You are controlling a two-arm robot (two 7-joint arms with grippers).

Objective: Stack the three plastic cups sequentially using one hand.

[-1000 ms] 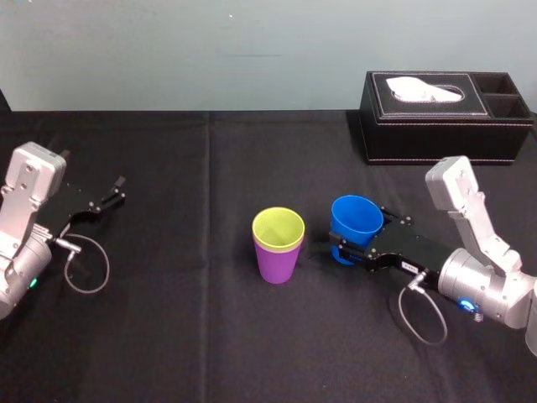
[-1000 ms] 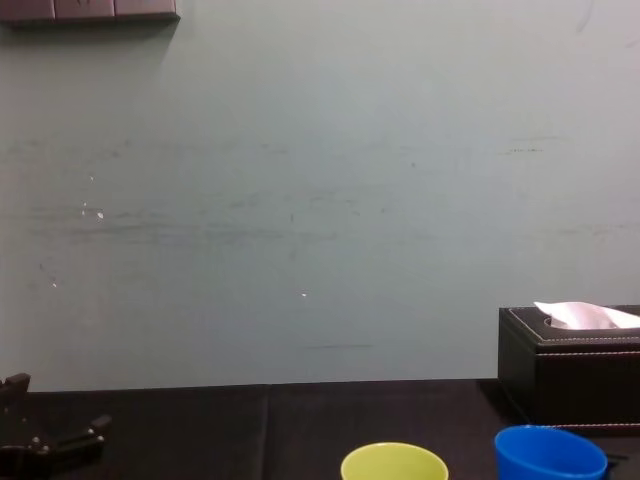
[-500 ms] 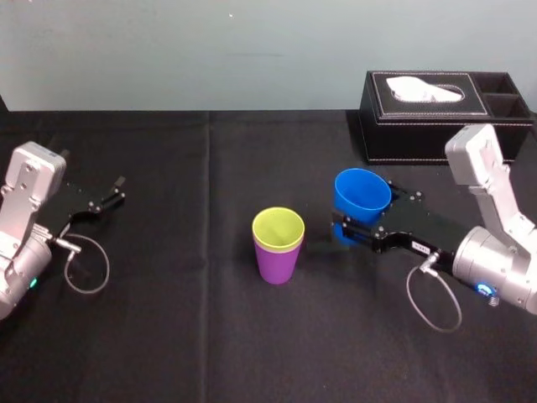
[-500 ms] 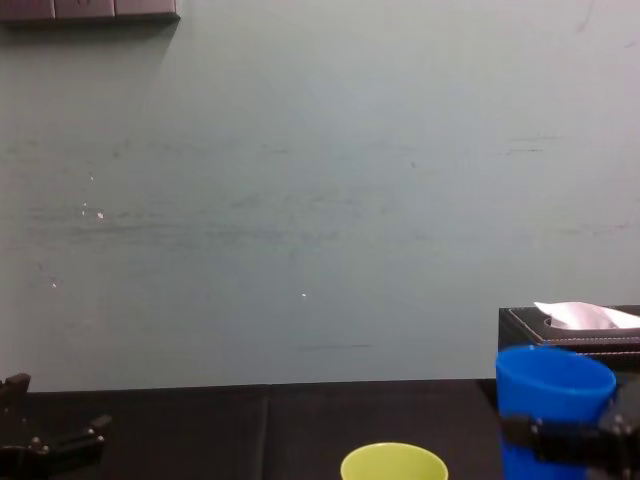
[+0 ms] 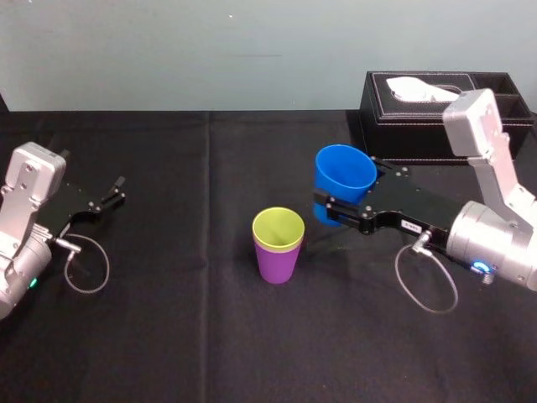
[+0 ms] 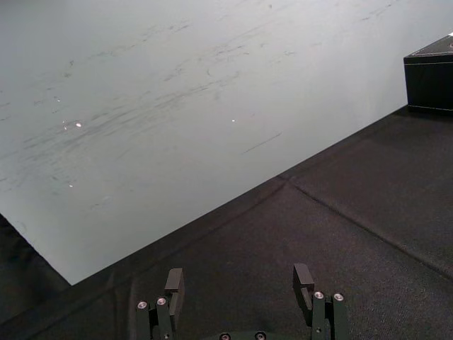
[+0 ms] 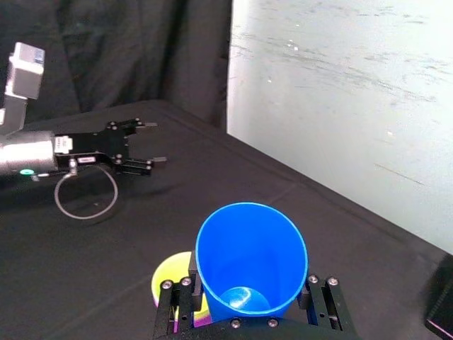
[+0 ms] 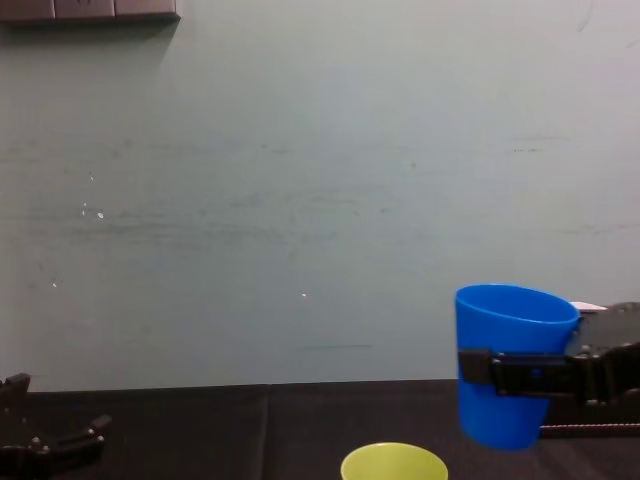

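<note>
The blue cup (image 5: 342,180) hangs upright above the table, with my right gripper (image 5: 337,206) shut on its sides. The chest view shows the blue cup (image 8: 510,370) well clear of the cloth, a black finger (image 8: 515,372) across its middle. The yellow-green cup (image 5: 278,228) sits nested in the purple cup (image 5: 278,264) at the table's middle, just left of and below the held cup. In the right wrist view the blue cup (image 7: 251,255) is between the fingers, with the yellow-green cup (image 7: 173,280) low beside it. My left gripper (image 5: 117,189) rests open at the far left.
A black tissue box (image 5: 436,117) stands at the back right behind my right arm. Black cloth (image 5: 185,336) covers the table. A cable loop (image 5: 88,273) lies by the left arm. The left gripper (image 6: 241,283) faces bare cloth and the wall.
My right gripper has raised the blue cup off the table and carried it left, closer to the nested yellow-green and purple cups. The left arm has stayed still.
</note>
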